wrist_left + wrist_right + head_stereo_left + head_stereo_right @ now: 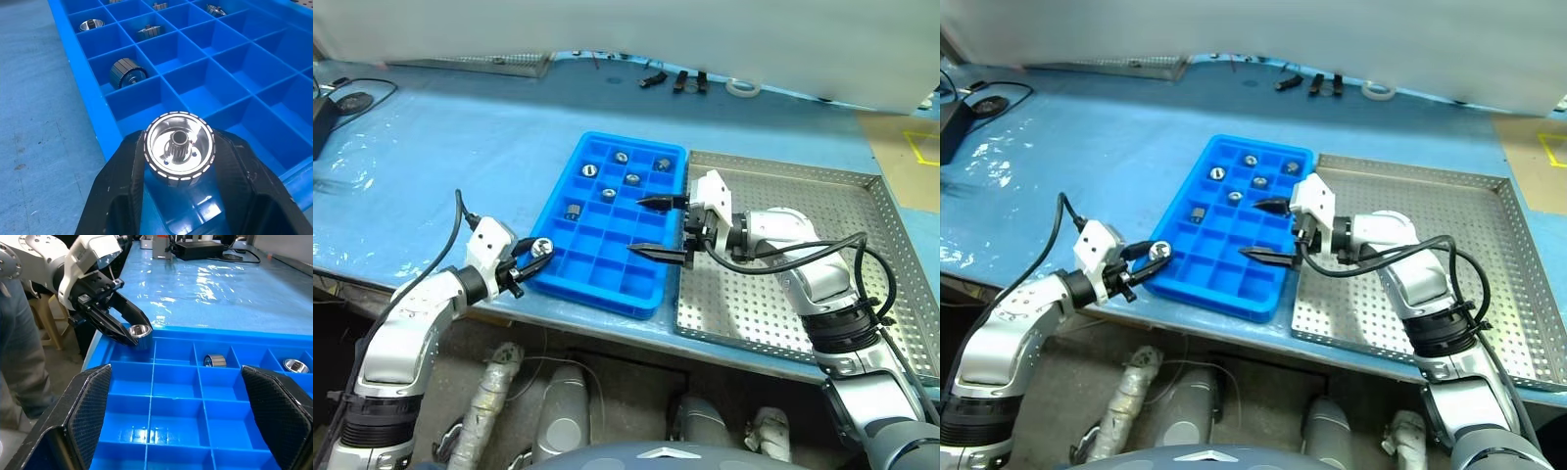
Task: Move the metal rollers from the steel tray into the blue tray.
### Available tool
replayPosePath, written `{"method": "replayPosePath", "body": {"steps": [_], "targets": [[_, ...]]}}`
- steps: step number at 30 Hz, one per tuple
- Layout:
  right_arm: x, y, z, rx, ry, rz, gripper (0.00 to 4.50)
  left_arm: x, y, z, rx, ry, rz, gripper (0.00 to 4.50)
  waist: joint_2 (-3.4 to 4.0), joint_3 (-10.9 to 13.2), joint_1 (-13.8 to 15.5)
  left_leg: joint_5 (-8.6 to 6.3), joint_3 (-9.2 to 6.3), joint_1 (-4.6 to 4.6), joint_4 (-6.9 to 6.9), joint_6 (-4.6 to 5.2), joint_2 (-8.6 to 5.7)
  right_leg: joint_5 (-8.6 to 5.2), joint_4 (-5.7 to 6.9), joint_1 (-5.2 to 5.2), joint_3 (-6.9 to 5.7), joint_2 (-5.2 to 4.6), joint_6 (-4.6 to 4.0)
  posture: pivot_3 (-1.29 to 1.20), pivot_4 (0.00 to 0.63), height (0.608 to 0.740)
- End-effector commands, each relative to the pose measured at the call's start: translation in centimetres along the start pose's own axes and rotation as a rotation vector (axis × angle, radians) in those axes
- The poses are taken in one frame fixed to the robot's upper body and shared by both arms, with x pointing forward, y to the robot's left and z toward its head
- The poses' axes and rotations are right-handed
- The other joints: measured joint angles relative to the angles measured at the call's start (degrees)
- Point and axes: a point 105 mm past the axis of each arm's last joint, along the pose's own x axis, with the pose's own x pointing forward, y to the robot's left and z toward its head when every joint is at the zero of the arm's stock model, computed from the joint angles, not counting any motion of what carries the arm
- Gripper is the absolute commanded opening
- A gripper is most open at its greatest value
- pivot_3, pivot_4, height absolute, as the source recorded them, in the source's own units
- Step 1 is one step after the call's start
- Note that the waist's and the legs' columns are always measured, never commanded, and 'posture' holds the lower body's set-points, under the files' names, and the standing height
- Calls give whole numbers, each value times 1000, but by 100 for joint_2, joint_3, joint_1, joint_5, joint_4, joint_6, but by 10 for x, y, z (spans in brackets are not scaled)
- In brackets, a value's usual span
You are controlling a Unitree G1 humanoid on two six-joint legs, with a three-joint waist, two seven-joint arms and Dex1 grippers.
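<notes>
The blue tray (599,294) lies on the table's near edge, with the steel tray (754,304) against its right side. Several metal rollers sit in single compartments in the blue tray's far half, among them one (621,157) near the far rim and one (573,211) at the left. My left gripper (536,253) hovers at the blue tray's near-left corner, shut on a metal roller (179,147) that stands with its hollow face up between the fingers. My right gripper (638,226) points left over the blue tray's right part, open, with nothing between its fingers (88,401).
Black clips (675,80) and a roll of tape (742,88) lie along the table's far edge. A black device with a cable (323,117) sits at the far left. Another metal tray (499,64) stands at the back. The near table edge runs just below both trays.
</notes>
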Motion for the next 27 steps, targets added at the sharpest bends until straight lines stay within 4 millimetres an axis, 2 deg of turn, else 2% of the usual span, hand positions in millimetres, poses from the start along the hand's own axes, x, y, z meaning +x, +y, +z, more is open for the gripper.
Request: {"method": "replayPosePath", "body": {"steps": [1,2,3,9,10,23,27], "targets": [[-1,1,6,-39,-27,5,4500,2,-1,-3,12,8,-7,1671,0,-1,17,1,0,-1,0,-1,0,0,1,-2,2,1,0,333,150,740],[-2,2,4,-38,-27,1,4500,4,0,-4,14,10,-8,1671,0,-1,21,1,1,0,0,-1,0,0,2,-2,3,1,0,321,150,740],[-2,2,3,-40,-24,-3,4500,5,-1,-4,19,11,-17,2391,0,-1,21,1,1,0,0,-1,-1,0,2,-2,3,2,0,321,150,740],[-5,3,3,-42,-25,-23,4500,6,-1,-4,14,10,-32,4259,0,-2,13,1,1,2,2,-1,-2,1,6,-1,7,5,0,295,150,740],[-4,3,3,-42,-26,-24,4500,6,-1,-4,12,8,-33,4453,-1,-2,4,1,2,2,3,-1,-3,1,6,-2,9,6,0,290,150,740],[-11,1,16,-46,-33,-86,4500,21,2,19,27,-65,-127,4453,-1,-3,-8,6,3,2,7,-8,5,3,16,-10,18,23,-4,185,150,740],[-25,-5,16,-56,-16,-176,4500,46,11,38,69,-106,-185,4453,-1,-2,-27,15,3,1,7,-21,7,4,27,-13,24,25,-5,93,150,740]]}}
